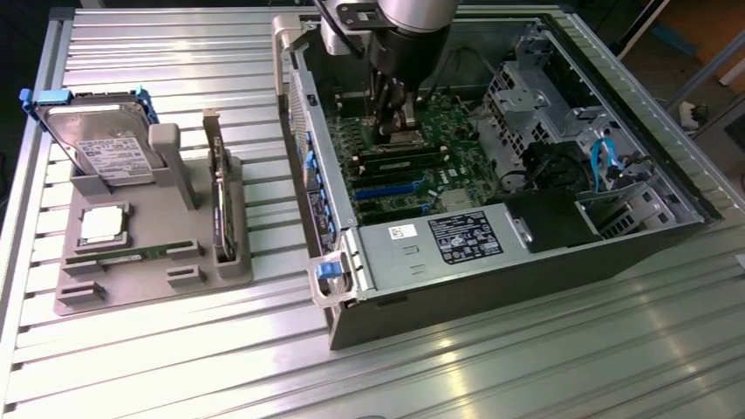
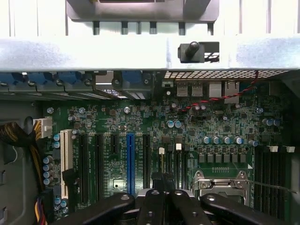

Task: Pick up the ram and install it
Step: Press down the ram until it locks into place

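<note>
I have the gripper [image 2: 164, 199] shut, empty as far as I can see, low over the motherboard [image 2: 154, 140]; the ram [image 1: 126, 256] lies in the tray [image 1: 152, 284].

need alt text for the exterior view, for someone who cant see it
A robot arm's gripper, shut, reaches down into an open computer case, just above the green motherboard. At the exterior view's left, a grey holder tray carries a hard drive, a processor chip and the ram.
</note>
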Motion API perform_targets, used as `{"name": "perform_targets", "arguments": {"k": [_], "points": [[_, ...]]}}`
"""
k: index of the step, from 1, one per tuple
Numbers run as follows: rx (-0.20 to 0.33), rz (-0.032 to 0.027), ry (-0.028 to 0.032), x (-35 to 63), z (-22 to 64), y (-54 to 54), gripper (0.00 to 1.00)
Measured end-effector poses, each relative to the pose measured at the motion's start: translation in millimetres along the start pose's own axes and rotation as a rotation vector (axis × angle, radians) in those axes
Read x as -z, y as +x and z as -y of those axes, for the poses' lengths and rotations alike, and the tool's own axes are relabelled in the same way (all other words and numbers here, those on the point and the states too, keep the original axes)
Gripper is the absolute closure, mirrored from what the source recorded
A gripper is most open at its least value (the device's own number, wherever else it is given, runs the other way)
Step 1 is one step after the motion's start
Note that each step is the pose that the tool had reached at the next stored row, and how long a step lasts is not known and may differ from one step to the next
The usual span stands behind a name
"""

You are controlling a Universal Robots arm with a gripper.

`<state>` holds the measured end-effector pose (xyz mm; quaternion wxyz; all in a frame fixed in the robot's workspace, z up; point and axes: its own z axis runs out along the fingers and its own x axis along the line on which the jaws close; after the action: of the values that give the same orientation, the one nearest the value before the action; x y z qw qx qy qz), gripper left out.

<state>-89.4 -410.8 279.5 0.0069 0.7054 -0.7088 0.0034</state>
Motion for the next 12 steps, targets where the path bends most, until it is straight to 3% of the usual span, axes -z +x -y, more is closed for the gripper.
{"name": "perform_targets", "arguments": {"k": [7, 12], "points": [[0.0, -0.0002, -0.0002, 0.1, 2.0, 0.0, 0.89], [0.0, -0.0001, -0.0001, 0.1, 10.0, 0.0, 0.89]]}}
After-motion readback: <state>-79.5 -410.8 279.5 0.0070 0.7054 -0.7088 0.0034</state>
